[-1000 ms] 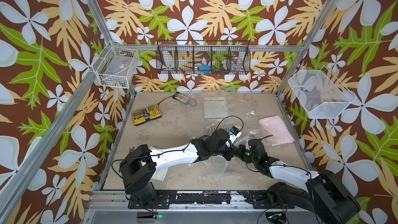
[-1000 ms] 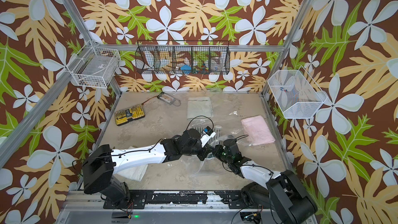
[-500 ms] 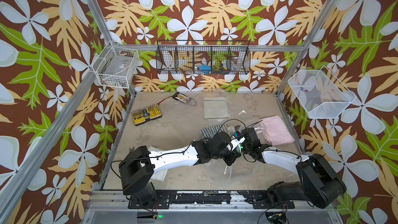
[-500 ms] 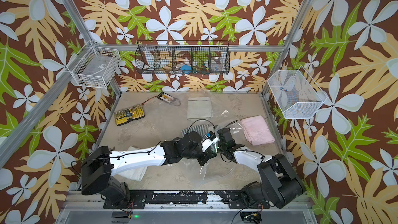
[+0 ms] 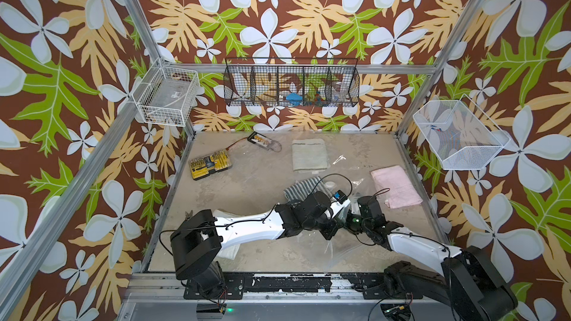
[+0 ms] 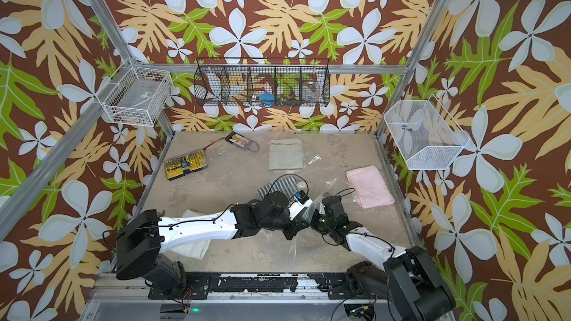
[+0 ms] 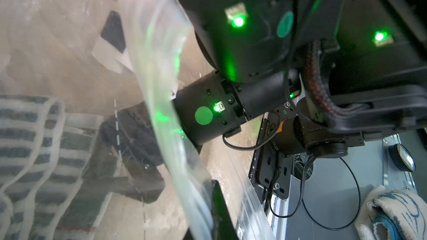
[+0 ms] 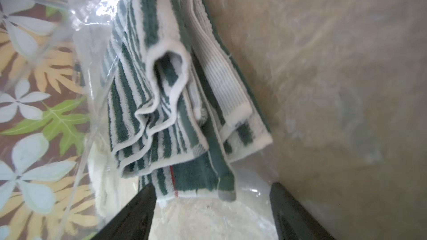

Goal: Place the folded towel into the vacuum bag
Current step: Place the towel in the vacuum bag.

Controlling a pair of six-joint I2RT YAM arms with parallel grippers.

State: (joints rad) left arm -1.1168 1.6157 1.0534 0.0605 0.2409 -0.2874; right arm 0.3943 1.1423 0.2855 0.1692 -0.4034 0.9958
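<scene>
Mostly cut off, the left claw [image 7: 204,226] pinches the blurred edge of the bag [image 7: 157,54]; the right claw [image 8: 212,187] gapes empty before the striped towel [image 8: 161,111].

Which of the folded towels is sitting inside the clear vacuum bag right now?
The green-and-white striped towel, just ahead of the right gripper. It alone is striped and inside the vacuum bag; the pink towel and the pale towel are plain and lie farther off.

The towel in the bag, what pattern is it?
The towel has green-and-white stripes; clearest in the right wrist view.
</scene>
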